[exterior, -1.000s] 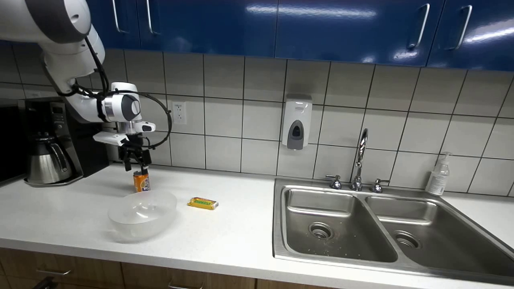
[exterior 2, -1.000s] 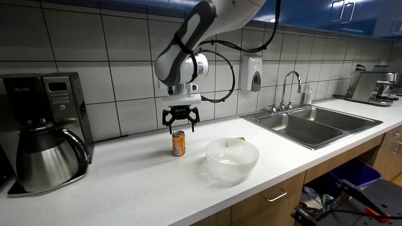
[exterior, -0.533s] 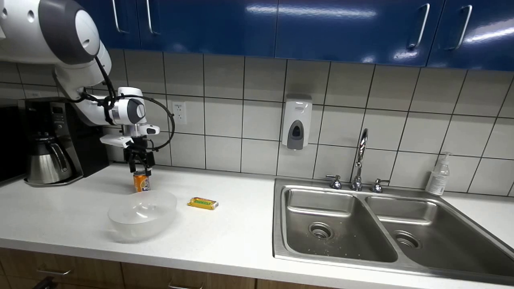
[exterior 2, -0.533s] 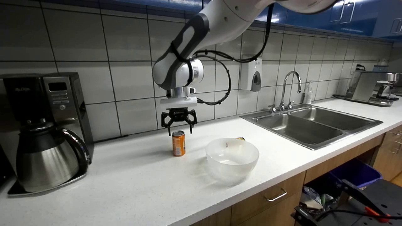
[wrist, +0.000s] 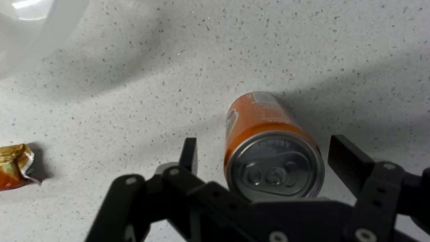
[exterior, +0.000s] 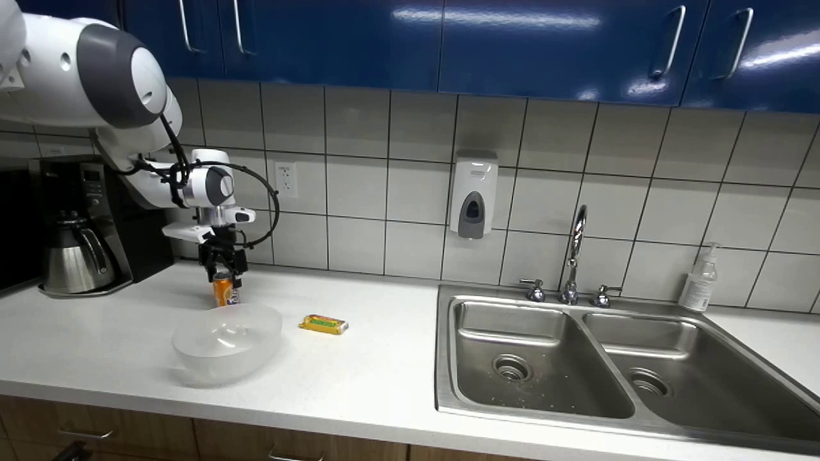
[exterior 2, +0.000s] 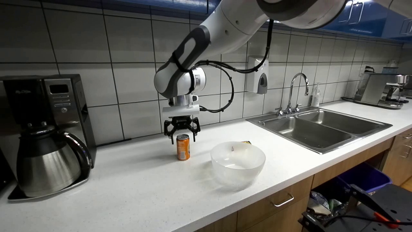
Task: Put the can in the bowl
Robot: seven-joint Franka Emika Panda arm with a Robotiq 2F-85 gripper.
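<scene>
The can (exterior 2: pixel 183 148) stands upright on the white counter, orange with a silvery top, in both exterior views (exterior: pixel 224 293). It also shows in the wrist view (wrist: pixel 265 117). My gripper (exterior 2: pixel 183 140) points down over it in both exterior views (exterior: pixel 224 280). In the wrist view the gripper (wrist: pixel 264 148) is open, one finger on each side of the can's top with gaps on both sides. The translucent bowl (exterior 2: pixel 236 175) stands beside the can, nearer the counter's front edge, in both exterior views (exterior: pixel 224 371). Only its rim (wrist: pixel 67 27) shows at the wrist view's top left.
A flat yellow packet (exterior: pixel 324 324) lies near the bowl; its end (wrist: pixel 15 166) shows in the wrist view. A coffee maker with a steel carafe (exterior 2: pixel 48 164) stands along the counter. A tiled wall (exterior: pixel 359 243) is behind the can. A double sink (exterior: pixel 538 358) is farther along.
The gripper has come down, from above the can to around its top, with its fingers staying open. The can, bowl and packet have not moved.
</scene>
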